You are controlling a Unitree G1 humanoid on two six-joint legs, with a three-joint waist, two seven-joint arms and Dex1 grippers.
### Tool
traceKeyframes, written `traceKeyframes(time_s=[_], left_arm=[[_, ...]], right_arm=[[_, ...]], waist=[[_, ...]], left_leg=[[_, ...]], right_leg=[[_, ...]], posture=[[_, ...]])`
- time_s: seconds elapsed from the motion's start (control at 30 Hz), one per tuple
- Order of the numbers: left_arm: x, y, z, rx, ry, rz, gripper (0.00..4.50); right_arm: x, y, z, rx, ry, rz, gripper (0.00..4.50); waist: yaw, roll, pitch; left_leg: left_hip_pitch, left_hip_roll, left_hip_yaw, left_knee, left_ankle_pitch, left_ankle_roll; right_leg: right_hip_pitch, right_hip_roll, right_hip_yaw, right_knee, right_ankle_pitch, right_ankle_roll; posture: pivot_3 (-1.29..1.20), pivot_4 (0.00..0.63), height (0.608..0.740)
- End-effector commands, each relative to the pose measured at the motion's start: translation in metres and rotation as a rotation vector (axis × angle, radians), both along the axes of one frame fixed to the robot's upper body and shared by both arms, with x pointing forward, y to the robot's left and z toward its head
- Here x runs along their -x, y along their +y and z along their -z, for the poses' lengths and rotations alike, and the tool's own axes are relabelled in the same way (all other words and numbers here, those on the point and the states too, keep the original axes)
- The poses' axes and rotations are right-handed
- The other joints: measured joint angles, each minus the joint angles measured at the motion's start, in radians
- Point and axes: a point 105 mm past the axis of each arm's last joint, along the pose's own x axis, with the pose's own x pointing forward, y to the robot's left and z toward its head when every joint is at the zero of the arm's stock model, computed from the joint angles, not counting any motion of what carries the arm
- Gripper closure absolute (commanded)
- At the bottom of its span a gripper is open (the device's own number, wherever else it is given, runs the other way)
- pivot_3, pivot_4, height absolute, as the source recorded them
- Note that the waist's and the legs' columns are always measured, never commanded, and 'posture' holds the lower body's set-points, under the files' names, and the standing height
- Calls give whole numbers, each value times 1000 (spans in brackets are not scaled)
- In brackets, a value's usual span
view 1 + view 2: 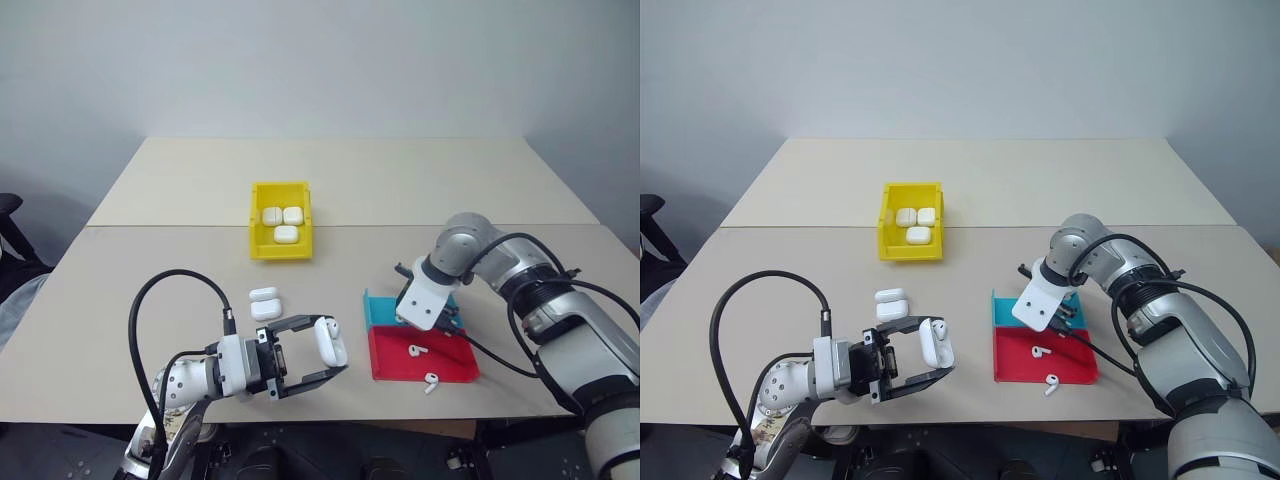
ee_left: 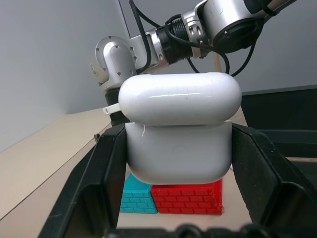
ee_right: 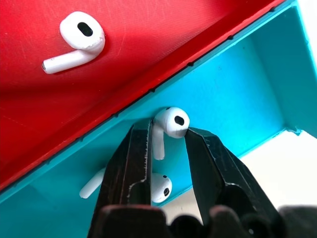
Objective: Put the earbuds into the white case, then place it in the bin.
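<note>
While clamped on the white case (image 1: 330, 341) above the table (image 1: 420, 190), left gripper (image 1: 322, 352) points toward the right one. Far beyond it, bin (image 1: 257, 222). Pointing down into blue tray (image 3: 237, 94) beside red tray (image 3: 148, 44), right gripper (image 3: 168, 148) is part open around an earbud (image 3: 171, 123).

head stereo overhead, 2 wrist close-ups

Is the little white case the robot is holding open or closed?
Open a bit. The white case, clamped in the left gripper, shows its lid lifted and jutting over the body, with a gap along the seam.
</note>
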Motion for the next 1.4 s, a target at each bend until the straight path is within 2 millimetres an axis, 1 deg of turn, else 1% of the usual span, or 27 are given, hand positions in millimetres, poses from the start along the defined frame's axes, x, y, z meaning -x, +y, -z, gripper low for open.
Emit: traceKeyframes(time_s=[0.03,0.3,0.6,0.73,0.8,1.03,1.2,1.3,1.37,1.4], left_arm=[[4,-1,-10,16,-58,18,1593],[3,-3,-10,19,-61,19,1593],[4,-3,-9,21,-59,14,1593],[3,-3,-9,21,-60,10,1593],[3,-3,-9,21,-61,10,1593],[1,-3,-10,22,-62,8,1593],[1,-3,-11,24,-68,10,1593],[-1,-3,-12,24,-71,8,1593],[-2,-3,-13,29,-75,6,1593],[-3,-3,-16,40,-79,4,1593]], right_arm=[[0,0,0,-8,-9,11,3151],[0,-4,1,8,-4,25,3151],[1,0,2,-13,-7,30,3151],[4,-3,3,12,9,12,3151],[3,-1,2,-6,6,25,3507],[1,-1,2,-23,-12,45,3507],[1,2,-7,-89,-17,73,3507],[1,6,-23,-202,-20,120,3507],[-1,8,-37,-288,-40,166,3507],[0,9,-49,-364,-44,204,3507]], waist=[[0,0,0],[0,0,0],[-1,0,0],[0,0,0],[0,0,0],[-2,0,0],[0,0,0],[0,0,0],[1,0,0],[1,0,0]], left_leg=[[0,0,0,0,0,0],[2,0,1,0,0,0],[2,0,1,0,0,0],[3,0,1,0,0,0],[3,0,1,0,0,0],[3,0,1,0,0,0],[3,0,2,0,0,0],[2,0,2,0,0,0],[2,0,2,0,0,0],[2,0,2,0,0,0]], right_leg=[[0,0,0,0,0,0],[1,0,1,1,0,0],[1,0,1,1,0,0],[1,0,1,2,0,0],[1,0,1,1,0,0],[1,0,1,2,0,-1],[1,0,1,2,0,-1],[1,0,2,2,0,-1],[0,0,2,2,0,-1],[0,0,2,2,0,-1]], posture=[[0,150,740],[0,150,740],[0,150,740],[0,150,740],[0,150,740],[0,150,740],[0,150,740],[0,150,740],[0,150,740],[0,150,740]])
